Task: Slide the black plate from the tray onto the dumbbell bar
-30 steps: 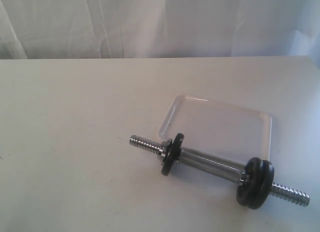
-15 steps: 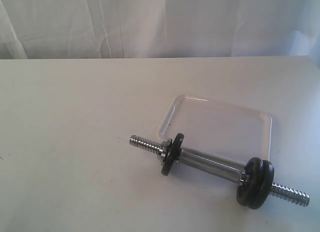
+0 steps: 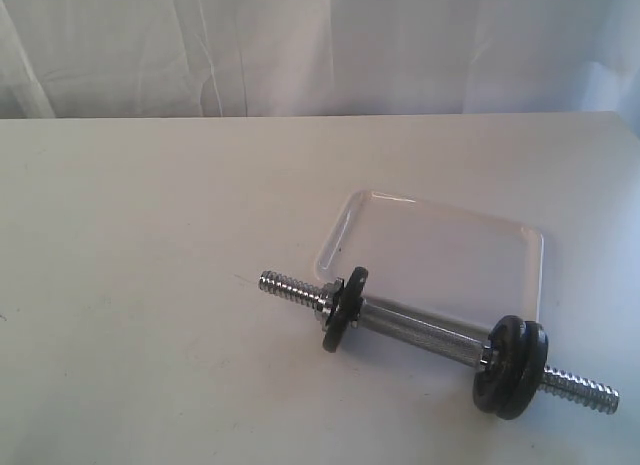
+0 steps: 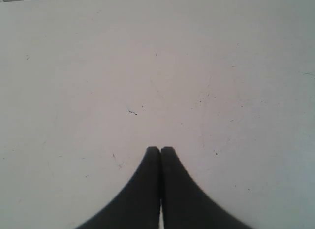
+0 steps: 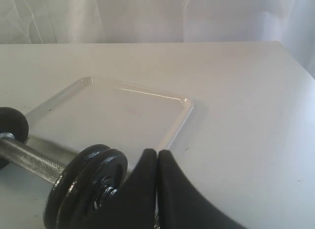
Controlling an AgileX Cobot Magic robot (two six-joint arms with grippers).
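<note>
Black left tool (image 4: 160,149): tips pressed together, nothing held, over bare white surface (image 4: 98,66). Short shiny chrome steel dumbbell bar (image 3: 420,330) lies just in front of the shallow white glossy plastic tray (image 3: 450,250), which holds no disc. One small matte black iron disc (image 3: 344,310) sits by the bar's left thread; a pair of like discs (image 3: 505,365) by the right. The round black plate (image 3: 530,370) I judge to be the outer of that pair, unconfirmed. Right tool (image 5: 157,151): tips together, empty, well clear of the pair, above the table. Judgement: loading looks done; I would keep the right tool clear, not nudging the discs. Exterior view shows neither tool; the right wrist view only makes the tips look close to the bar's end.
</note>
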